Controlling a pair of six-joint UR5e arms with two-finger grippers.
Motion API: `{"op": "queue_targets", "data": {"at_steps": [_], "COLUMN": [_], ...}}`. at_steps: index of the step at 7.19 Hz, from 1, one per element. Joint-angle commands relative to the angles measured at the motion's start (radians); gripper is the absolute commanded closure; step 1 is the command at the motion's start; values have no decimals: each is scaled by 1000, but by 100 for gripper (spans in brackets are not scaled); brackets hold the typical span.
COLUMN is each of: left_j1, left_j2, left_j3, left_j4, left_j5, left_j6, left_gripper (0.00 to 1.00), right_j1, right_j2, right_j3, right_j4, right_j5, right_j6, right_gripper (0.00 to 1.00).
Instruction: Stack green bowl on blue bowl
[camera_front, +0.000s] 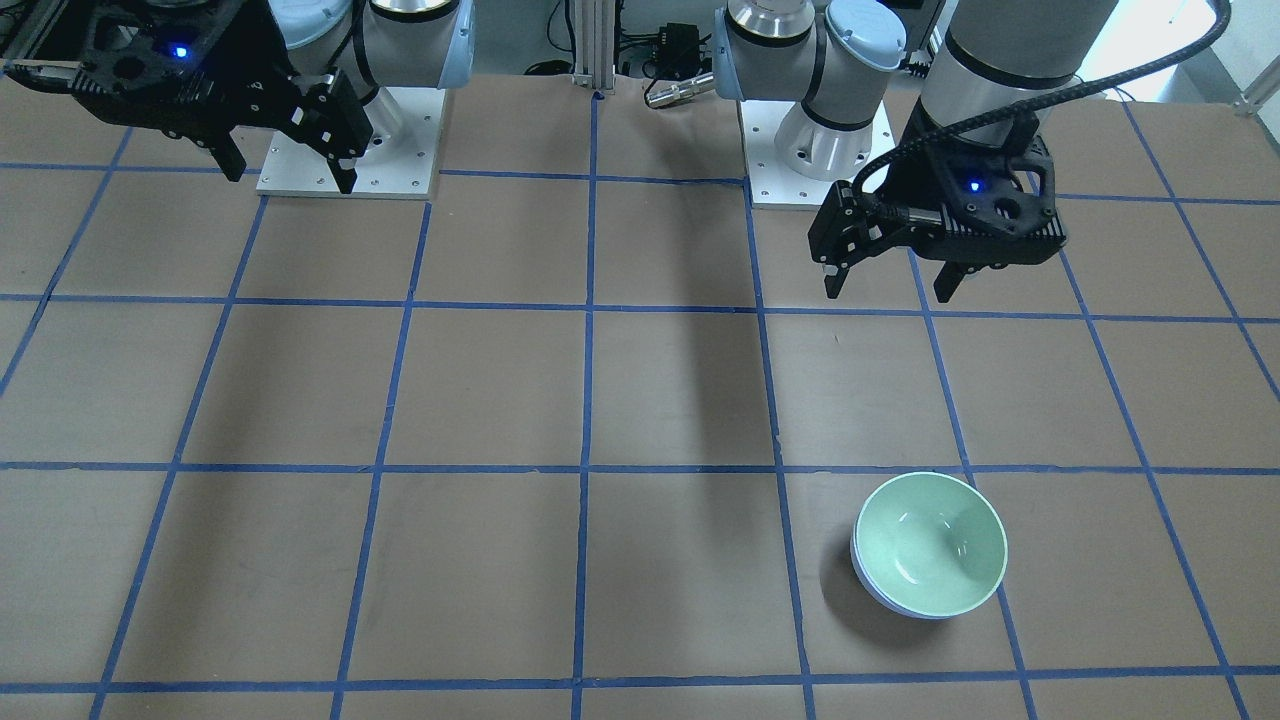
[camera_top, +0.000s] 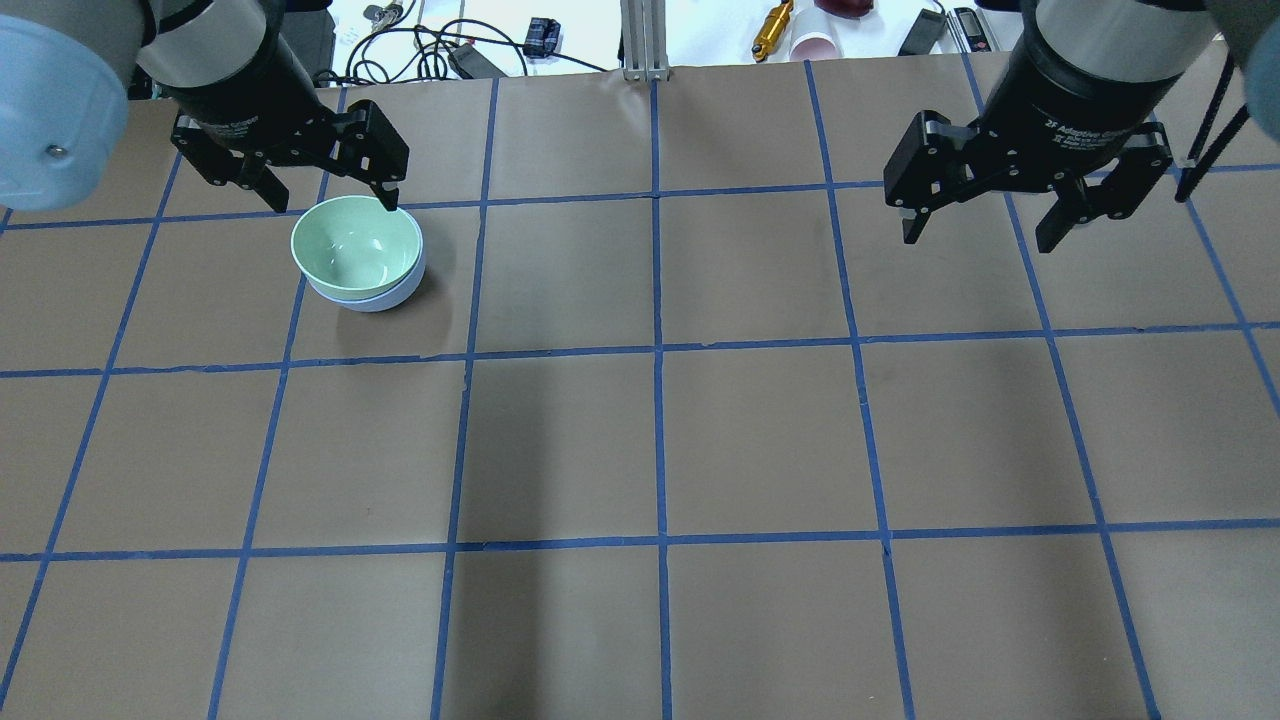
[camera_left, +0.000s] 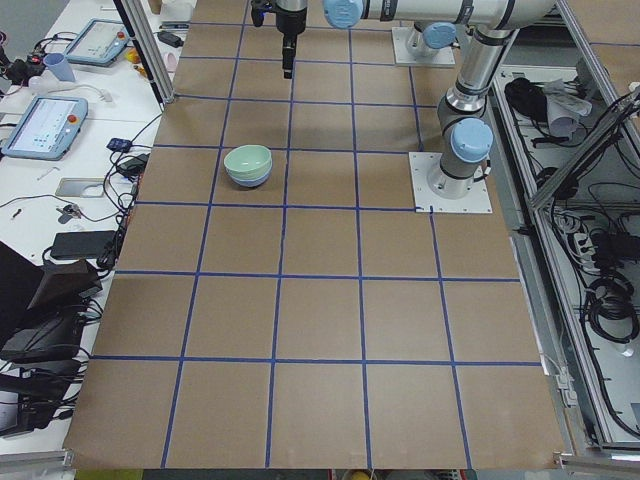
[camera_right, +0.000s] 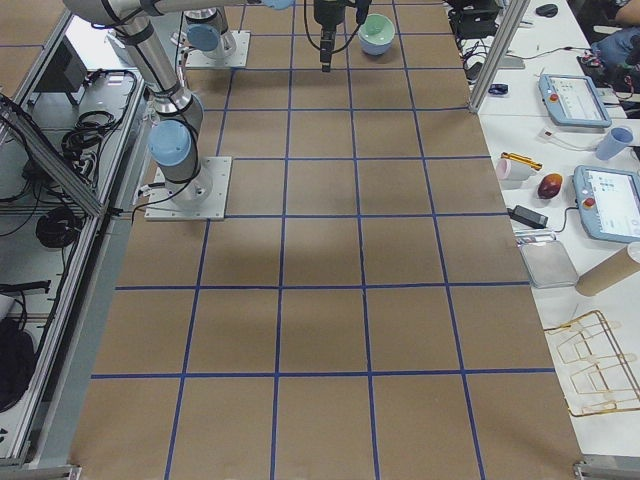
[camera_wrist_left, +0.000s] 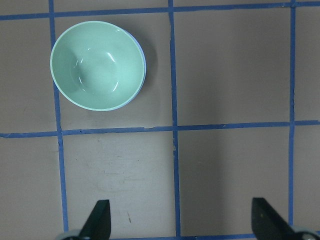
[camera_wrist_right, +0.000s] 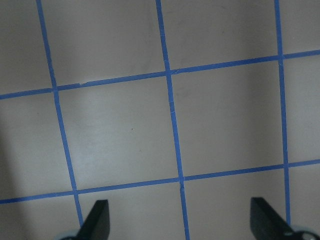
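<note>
**Item 1: green bowl**. Glossy pale mint with a thin light rim, upright, mouth up. It is nested inside the blue bowl, with its rim sitting slightly above the blue bowl's rim. The interior holds nothing.

**Item 2: blue bowl**. Periwinkle with a white rim, upright on the counter. It is mostly hidden by the green bowl and shows only as a crescent of outer wall and rim beneath it. The stacked pair stands on the robot's left half of the counter, nearer the edge across from the robot than the robot's own edge. It sits inside one grid square, close to a tape line.

**Item 3: left tool**. Fingers spread wide, nothing between them. It hangs above the counter on the robot's side of the stacked bowls and touches neither. Its wrist camera shows the pair off ahead, well apart from both fingertips.

**Item 4: right tool**. Fingers spread wide, gripping nothing. It is raised over the robot's right half of the counter, well apart from the bowls, with only bare surface and tape below it.

**Item 5: counter**. Matte brown surface, divided into squares by blue tape lines.
</note>
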Motion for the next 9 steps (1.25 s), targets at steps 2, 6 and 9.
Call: {"op": "queue_targets", "data": {"at_steps": [2, 6, 9], "left_j1": [-1, 1, 4], "left_j2": [3, 6, 6], "left_j3": [-1, -1, -1], "left_j4": [-1, -9, -9], "left_j5": [1, 4, 4], "left_j6": [1, 1, 1], "left_gripper": [0, 0, 0], "right_j1": [0, 0, 0], "right_j2": [0, 0, 0], "right_j3": [-1, 1, 1], "right_j4": [0, 1, 1], "right_j5": [0, 0, 0], "right_j6": [0, 0, 0], "right_gripper": [0, 0, 0]}}
